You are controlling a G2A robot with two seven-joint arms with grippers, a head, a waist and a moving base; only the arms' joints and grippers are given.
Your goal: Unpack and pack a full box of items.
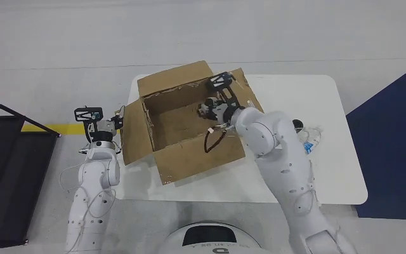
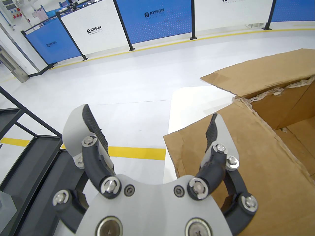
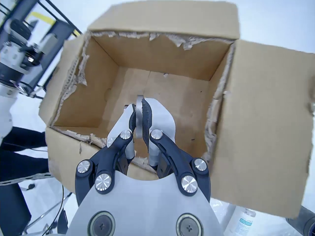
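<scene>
The open cardboard box (image 1: pixel 184 130) stands on the white table (image 1: pixel 317 171) with its flaps folded out. In the right wrist view the box floor (image 3: pixel 172 94) is bare. My right gripper (image 3: pixel 139 105) hangs over the box's opening, shut on a thin grey flat piece (image 3: pixel 139 121) seen edge-on. From above, the right gripper (image 1: pixel 206 109) is inside the box's rim near its far right wall. My left gripper (image 2: pixel 150 111) is open with nothing in it, just outside the box's left flap (image 2: pixel 221 153); the top view has the left gripper (image 1: pixel 117 120) at the table's left edge.
A white bottle with a blue label (image 1: pixel 309 138) and a dark object (image 1: pixel 297 122) lie on the table right of the box; the bottle (image 3: pixel 240 222) shows under a flap. A black rack (image 1: pixel 13 165) stands on the floor at the left.
</scene>
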